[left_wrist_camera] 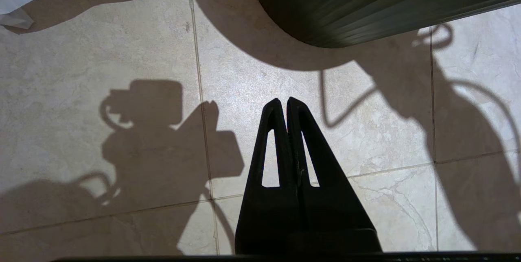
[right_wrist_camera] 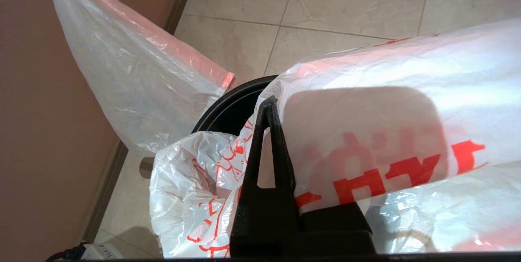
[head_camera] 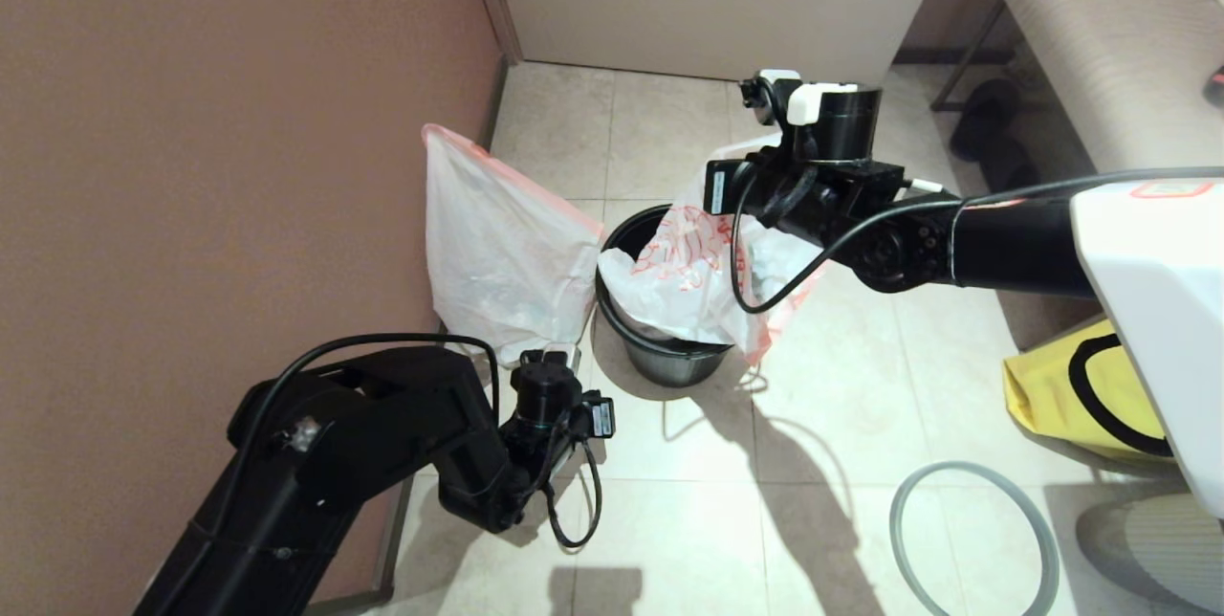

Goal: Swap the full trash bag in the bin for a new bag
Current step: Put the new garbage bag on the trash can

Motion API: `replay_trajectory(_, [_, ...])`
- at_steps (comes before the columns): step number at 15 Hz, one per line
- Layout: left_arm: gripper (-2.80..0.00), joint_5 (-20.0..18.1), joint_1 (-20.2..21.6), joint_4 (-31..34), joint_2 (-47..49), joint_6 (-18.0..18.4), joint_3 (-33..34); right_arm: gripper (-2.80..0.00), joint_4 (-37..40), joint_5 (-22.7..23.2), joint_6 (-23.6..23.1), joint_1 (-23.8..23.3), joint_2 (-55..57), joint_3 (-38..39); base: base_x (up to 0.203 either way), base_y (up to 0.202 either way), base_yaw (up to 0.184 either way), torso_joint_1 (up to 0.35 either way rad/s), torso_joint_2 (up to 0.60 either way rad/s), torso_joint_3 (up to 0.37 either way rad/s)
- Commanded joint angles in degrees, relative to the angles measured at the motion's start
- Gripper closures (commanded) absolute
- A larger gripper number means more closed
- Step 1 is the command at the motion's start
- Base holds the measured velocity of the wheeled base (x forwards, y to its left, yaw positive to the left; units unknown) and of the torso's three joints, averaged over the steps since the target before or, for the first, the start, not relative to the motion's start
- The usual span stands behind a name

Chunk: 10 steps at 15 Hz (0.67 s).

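The right gripper (right_wrist_camera: 281, 107), clamped on the new bag (head_camera: 693, 276), holds it over the bin (head_camera: 650, 348) for lining; the full bag (head_camera: 502, 257) leans left against the wall; the left gripper (left_wrist_camera: 283, 105), closed and empty, is parked near the floor.

The head camera looks down from above. The left wrist camera hangs close over the tiled floor (left_wrist_camera: 122, 50), the right one higher up, both sharing the round dark plastic bin (head_camera: 660, 348).
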Motion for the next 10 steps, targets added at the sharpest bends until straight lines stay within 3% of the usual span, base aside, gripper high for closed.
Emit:
replay_trajectory(1, [0.00, 0.05, 0.02, -0.39, 0.03, -0.09, 0.01, 0.00, -0.08, 0.06, -0.02, -0.39, 0.01, -0.01, 0.000, 0.000, 0.000, 0.000, 0.00, 0.000])
replay_trajectory(6, [0.00, 0.08, 0.05, -0.39, 0.03, -0.09, -0.03, 0.00, -4.70, 0.12, -4.15, -3.27, 7.78, -0.51, 0.000, 0.000, 0.000, 0.000, 0.00, 0.000])
replay_trajectory(10, [0.00, 0.41, -0.05, -3.45, -0.66, -0.77, 0.44, 0.00, -7.18, 0.07, -4.40, -4.49, 8.26, -0.54, 0.000, 0.000, 0.000, 0.000, 0.00, 0.000])
